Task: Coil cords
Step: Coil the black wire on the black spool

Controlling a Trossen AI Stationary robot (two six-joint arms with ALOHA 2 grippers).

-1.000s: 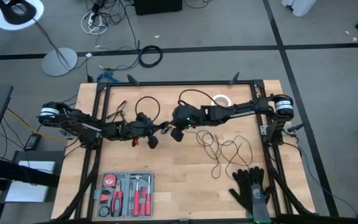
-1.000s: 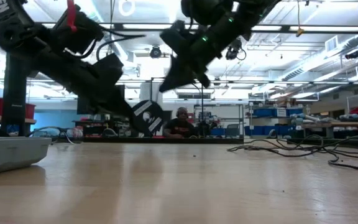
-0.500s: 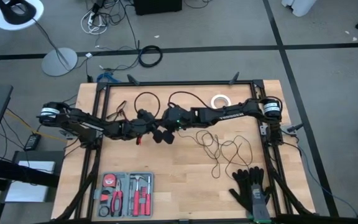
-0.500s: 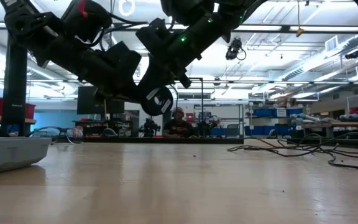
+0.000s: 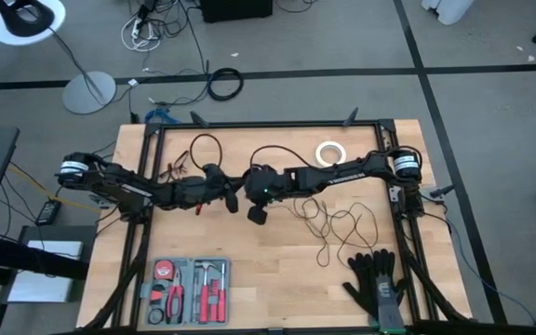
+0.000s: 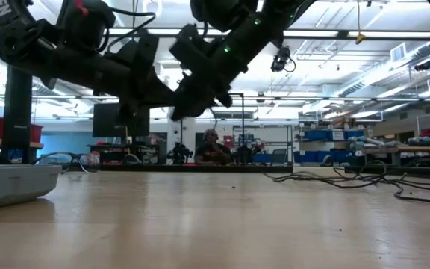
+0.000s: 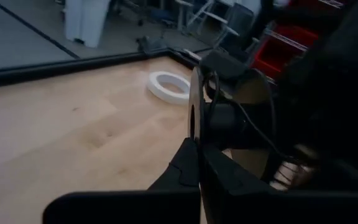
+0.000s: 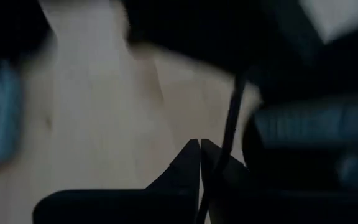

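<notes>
Black and very thin, the cord (image 5: 328,221) lies mostly in loose loops on the tabletop (image 5: 277,270), to the far side of our right pincer (image 5: 249,200), toward that arm's base; the arcs just behind the two pincers are the arms' own cables. Both pincers meet in the air over the middle of the tabletop, almost touching.

Our left pincer (image 7: 194,152) is closed, and the small round puck (image 7: 196,106) stands on edge just above its tips, so we judge it holds the puck. Our right pincer (image 8: 199,155) looks nearly closed, with the cord (image 8: 232,118) running close beside its tips; whether it really grips the cord we cannot tell.

What can go wrong: the cord is thin and may slip from nearly closed tips, and then the coil opens again. Also the pincers are so near that they may knock each other and push the puck out. The loose loops may tangle if pulled fast. The white tape ring (image 5: 329,151) lies well apart.
</notes>
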